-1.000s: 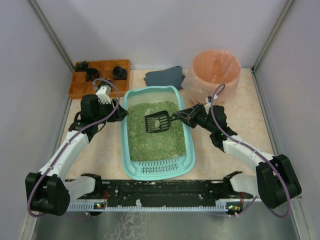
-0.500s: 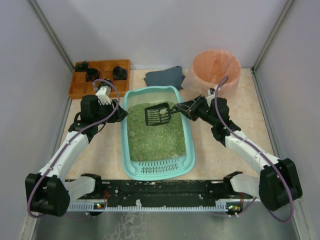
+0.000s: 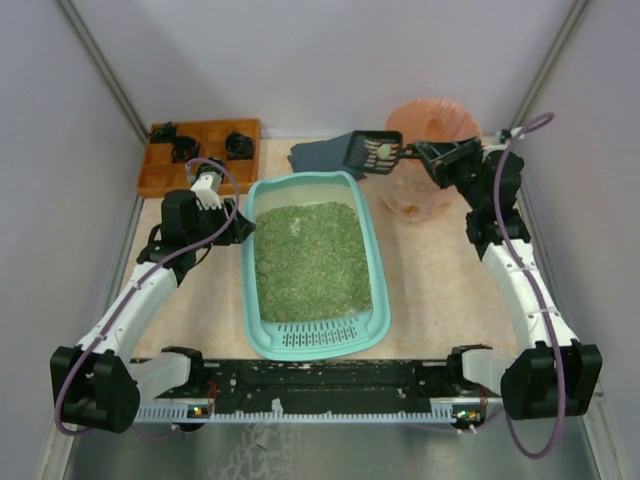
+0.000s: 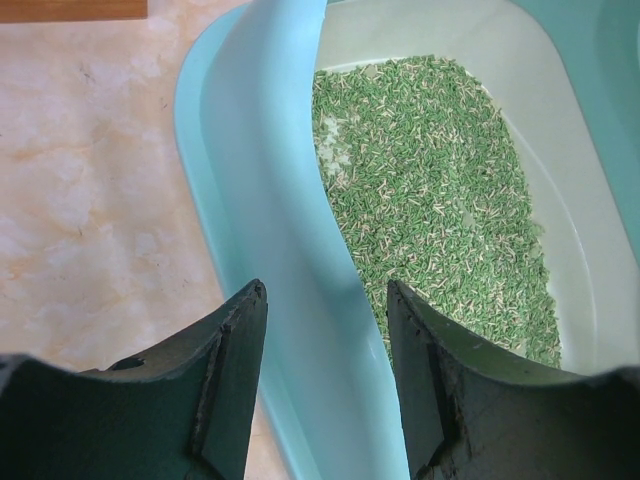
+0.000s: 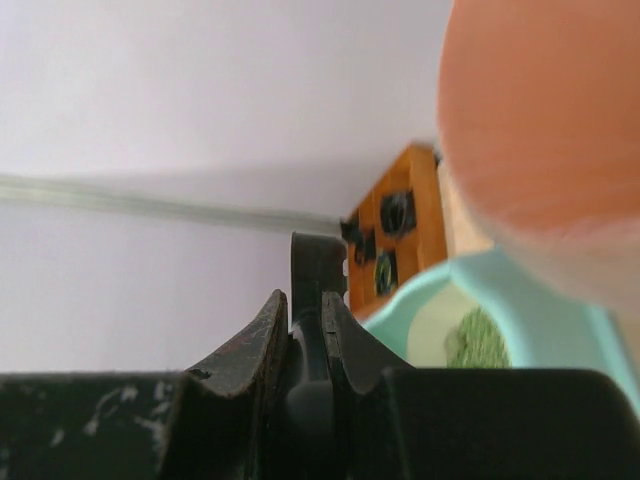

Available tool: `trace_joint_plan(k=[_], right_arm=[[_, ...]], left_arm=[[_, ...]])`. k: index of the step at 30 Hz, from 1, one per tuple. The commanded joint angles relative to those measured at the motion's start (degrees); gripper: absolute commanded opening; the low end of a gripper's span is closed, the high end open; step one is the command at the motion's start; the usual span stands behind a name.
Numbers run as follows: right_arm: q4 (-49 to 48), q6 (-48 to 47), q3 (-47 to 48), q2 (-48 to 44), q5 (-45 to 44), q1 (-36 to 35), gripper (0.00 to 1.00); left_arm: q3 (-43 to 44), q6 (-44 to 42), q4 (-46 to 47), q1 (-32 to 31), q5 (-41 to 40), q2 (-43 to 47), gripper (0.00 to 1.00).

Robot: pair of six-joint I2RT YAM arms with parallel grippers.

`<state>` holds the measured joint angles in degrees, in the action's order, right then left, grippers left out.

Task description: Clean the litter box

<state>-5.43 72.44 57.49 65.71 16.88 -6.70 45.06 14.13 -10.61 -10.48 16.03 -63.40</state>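
Note:
The light teal litter box (image 3: pixel 378 300) with green litter (image 3: pixel 312 260) sits mid-table, grille end toward me. My left gripper (image 3: pixel 243 228) straddles its left rim, one jaw on each side, part open; the left wrist view shows this gripper (image 4: pixel 325 288) and the litter (image 4: pixel 430 200). My right gripper (image 3: pixel 425 153) is shut on the handle of a black slotted scoop (image 3: pixel 372 152). The scoop is raised beside the round bin with the pink bag (image 3: pixel 440 195) and carries a pale clump. In the right wrist view the gripper (image 5: pixel 305 310) pinches the handle (image 5: pixel 315 265).
A brown wooden tray (image 3: pixel 200 160) with black pieces stands at the back left. A dark grey cloth (image 3: pixel 322 157) lies behind the litter box. The bin (image 5: pixel 540 120) fills the right wrist view's upper right. Grey walls close in left, right and back.
My right arm has lifted the scoop out of the litter box and swung it back and right, up beside the pink-bag bin. The left arm has not moved.

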Motion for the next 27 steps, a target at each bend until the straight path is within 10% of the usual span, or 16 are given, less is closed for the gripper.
trace_joint_plan(k=[1,12,20,27], right_arm=[[1.04,0.71,4.46,-1.89,-3.24,8.23,0.00],[1.13,-21.37,10.73,1.80,-17.01,14.35,0.00],[0.02,-47.08,16.42,7.24,-6.49,14.38,0.00],[3.01,-51.68,19.49,9.52,-6.81,14.35,0.00]], left_arm=[[-0.41,-0.47,-0.04,0.37,-0.10,1.35,0.57],[-0.23,-0.51,-0.11,0.42,0.11,1.42,0.57],[-0.26,-0.38,0.24,0.38,0.54,1.33,0.58],[-0.16,-0.58,0.06,0.39,0.36,1.19,0.58]])
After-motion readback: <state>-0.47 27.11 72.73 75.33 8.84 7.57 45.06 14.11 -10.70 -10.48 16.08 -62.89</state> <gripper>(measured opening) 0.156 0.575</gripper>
